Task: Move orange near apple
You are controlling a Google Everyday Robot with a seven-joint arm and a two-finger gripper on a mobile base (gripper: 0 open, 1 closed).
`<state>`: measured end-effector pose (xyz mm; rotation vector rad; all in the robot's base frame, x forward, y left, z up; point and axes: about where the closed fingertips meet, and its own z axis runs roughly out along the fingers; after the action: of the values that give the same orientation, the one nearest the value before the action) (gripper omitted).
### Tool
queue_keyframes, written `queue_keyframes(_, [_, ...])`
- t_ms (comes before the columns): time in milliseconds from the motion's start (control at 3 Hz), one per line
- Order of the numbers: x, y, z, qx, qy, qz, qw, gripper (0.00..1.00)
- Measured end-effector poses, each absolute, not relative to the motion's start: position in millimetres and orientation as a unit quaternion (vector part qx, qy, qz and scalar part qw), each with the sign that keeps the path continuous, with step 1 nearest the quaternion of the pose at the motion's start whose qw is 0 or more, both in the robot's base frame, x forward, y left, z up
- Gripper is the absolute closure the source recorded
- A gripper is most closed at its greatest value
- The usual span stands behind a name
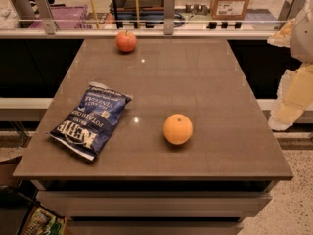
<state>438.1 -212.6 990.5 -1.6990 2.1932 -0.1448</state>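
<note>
Bright orange point(177, 129) lies well apart from the hand point(288, 106) at the right edge; gripper open and empty.

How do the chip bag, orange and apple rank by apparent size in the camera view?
1. chip bag
2. orange
3. apple, though it sits farther back, so the fruit order is unsure.
The gripper hangs at the right edge, beside the table.
</note>
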Motion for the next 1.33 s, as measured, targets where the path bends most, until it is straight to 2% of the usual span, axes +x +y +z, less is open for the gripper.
queue_keyframes(667, [437.0, -210.6, 992.7, -0.604, 0.773, -0.046, 0.189, 0.00])
queue_keyframes(1333, [429.3, -196.4, 981.5, -0.608, 0.759, 0.023, 0.230, 0.00])
